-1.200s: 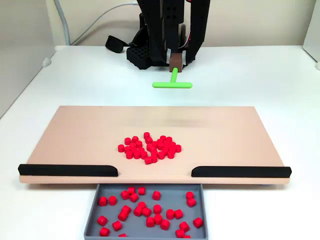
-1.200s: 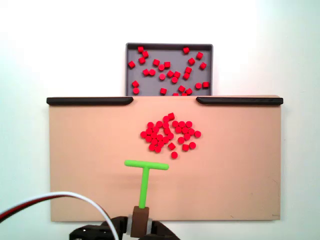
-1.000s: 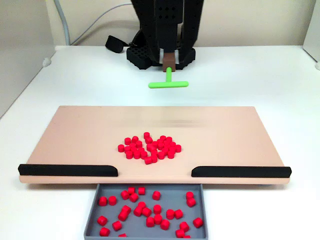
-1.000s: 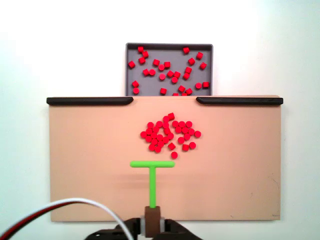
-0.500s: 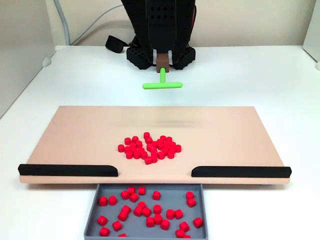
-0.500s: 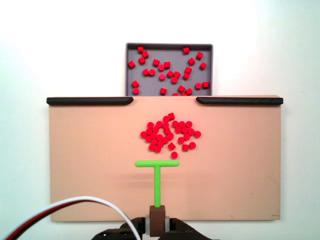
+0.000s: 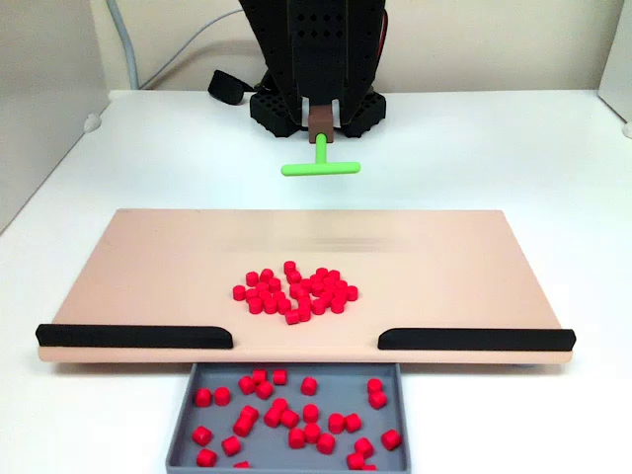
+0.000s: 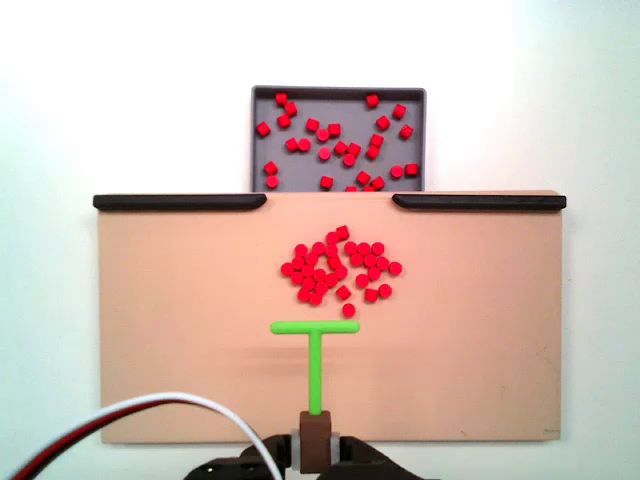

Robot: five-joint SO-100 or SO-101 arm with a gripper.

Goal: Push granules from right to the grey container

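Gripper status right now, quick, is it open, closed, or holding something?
Gripper: closed on the brown block at the base of the green T-shaped pusher stick, whose crossbar sits just behind the pile of red granules.

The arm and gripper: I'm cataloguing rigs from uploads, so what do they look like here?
The arm is black plastic, blocky, its front face perforated with rows of small round holes, rising from a black base. At the gripper sits a small brown block. A white cable and a red one curve in beside it. No markings are legible.
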